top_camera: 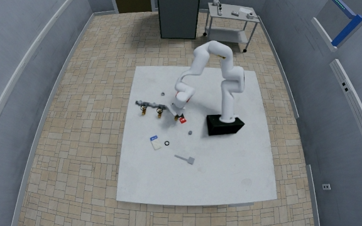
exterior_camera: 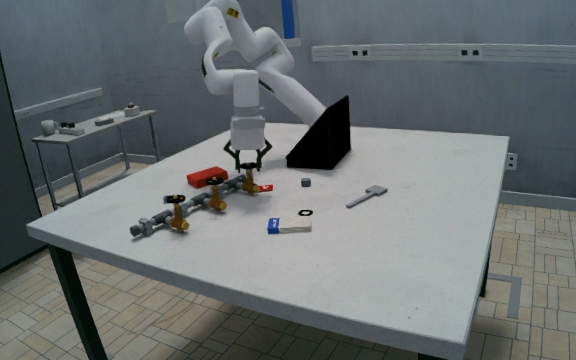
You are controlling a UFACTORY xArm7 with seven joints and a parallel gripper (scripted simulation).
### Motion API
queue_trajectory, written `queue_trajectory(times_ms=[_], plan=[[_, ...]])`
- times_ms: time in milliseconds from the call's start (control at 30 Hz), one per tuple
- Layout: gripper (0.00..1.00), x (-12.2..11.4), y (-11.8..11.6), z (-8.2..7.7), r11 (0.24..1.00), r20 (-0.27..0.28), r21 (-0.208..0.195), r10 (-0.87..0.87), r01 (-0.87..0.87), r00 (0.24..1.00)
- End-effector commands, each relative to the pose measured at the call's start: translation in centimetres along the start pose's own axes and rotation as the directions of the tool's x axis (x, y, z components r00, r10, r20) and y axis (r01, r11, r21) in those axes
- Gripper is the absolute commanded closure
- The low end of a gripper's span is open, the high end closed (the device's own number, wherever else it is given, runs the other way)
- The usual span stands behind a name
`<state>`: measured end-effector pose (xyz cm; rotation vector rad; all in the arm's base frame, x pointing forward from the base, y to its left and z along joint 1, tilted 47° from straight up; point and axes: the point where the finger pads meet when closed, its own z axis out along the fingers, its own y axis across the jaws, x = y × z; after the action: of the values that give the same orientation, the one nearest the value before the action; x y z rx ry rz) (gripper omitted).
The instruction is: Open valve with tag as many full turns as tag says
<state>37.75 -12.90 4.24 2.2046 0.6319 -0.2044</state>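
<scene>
A grey pipe (exterior_camera: 188, 206) on the white table carries three brass valves with black handwheels. The left valve (exterior_camera: 176, 211) and the middle valve (exterior_camera: 214, 193) stand free. The right valve (exterior_camera: 249, 180) has a small red tag (exterior_camera: 266, 188) lying beside it; the tag also shows in the overhead view (top_camera: 182, 119). My gripper (exterior_camera: 248, 162) points straight down over the right valve and is open just above its black handwheel (exterior_camera: 248, 165). In the overhead view my gripper (top_camera: 178, 115) covers that valve. The writing on the tag is too small to read.
A red block (exterior_camera: 207, 176) lies behind the pipe. A white box with a blue end (exterior_camera: 289, 225), a black ring (exterior_camera: 305, 212), a small grey cylinder (exterior_camera: 306, 182) and a grey scraper (exterior_camera: 366, 195) lie to the right. The black arm base (exterior_camera: 324, 135) stands behind.
</scene>
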Motion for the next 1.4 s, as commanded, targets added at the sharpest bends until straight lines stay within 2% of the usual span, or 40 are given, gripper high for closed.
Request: queue_trajectory(times_ms=[0, 200, 400, 700, 967, 1000, 1367], plan=[[1.0, 0.2, 0.0, -0.13, 0.98, 0.016, 0.035, -0.197, 0.196, 0.98], [1.0, 0.2, 0.0, -0.13, 0.886, 0.005, 0.038, -0.463, 0.462, 0.887], [1.0, 0.2, 0.0, -0.13, 0.78, -0.002, 0.039, -0.625, 0.625, 0.78], [1.0, 0.2, 0.0, -0.13, 0.703, -0.006, 0.038, -0.71, 0.71, 0.704], [1.0, 0.2, 0.0, -0.13, 0.686, -0.007, 0.038, -0.727, 0.727, 0.687], [0.0, 0.2, 0.0, -0.13, 0.686, -0.007, 0.038, -0.727, 0.727, 0.687], [0.0, 0.2, 0.0, -0.13, 0.686, -0.007, 0.038, -0.727, 0.727, 0.687]])
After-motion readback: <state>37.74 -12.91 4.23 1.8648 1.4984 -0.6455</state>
